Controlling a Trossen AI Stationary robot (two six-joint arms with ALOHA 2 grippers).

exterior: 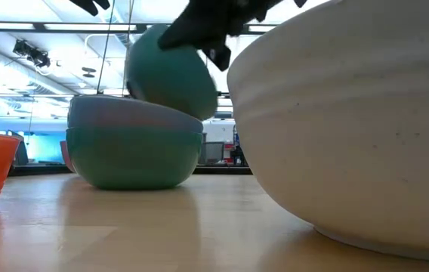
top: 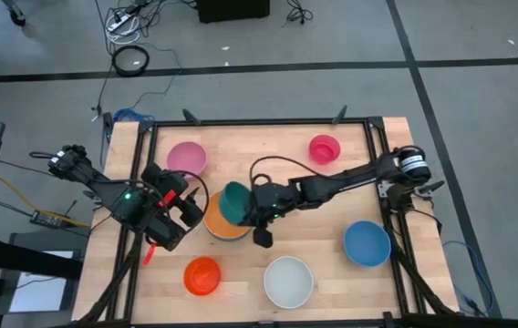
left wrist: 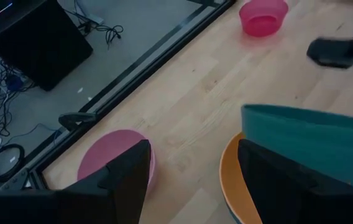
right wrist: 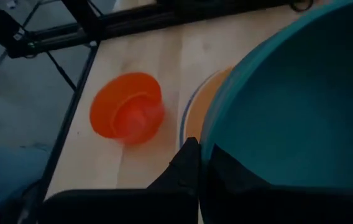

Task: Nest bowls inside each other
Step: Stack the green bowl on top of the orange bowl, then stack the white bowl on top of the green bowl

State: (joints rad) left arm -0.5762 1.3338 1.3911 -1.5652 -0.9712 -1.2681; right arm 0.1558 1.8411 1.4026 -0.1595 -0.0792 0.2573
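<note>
My right gripper [top: 253,213] is shut on a teal bowl [top: 234,202], which is tipped on edge over a stack of bowls [exterior: 135,147] at the table's middle. The stack's inside shows orange [top: 221,228] from above. Whether the teal bowl touches the stack, I cannot tell. My left gripper [left wrist: 195,180] stands open just left of the stack, with nothing between its fingers. A pink bowl [top: 186,157], a magenta bowl [top: 325,148], a blue bowl [top: 367,243], a white bowl [top: 288,281] and a red-orange bowl [top: 202,275] rest singly on their bases. My right gripper holds the teal bowl by its rim [right wrist: 206,144], one finger inside the bowl and one outside. The fingers come slanting down from the table's right side. The bowl is steeply tilted, its opening turned toward the right arm, above the stack's right part.
A black frame [top: 241,121] edges the wooden table at the far side and both sides. The white bowl [exterior: 350,128] stands close before the low camera. Bare wood lies between the magenta bowl and the stack.
</note>
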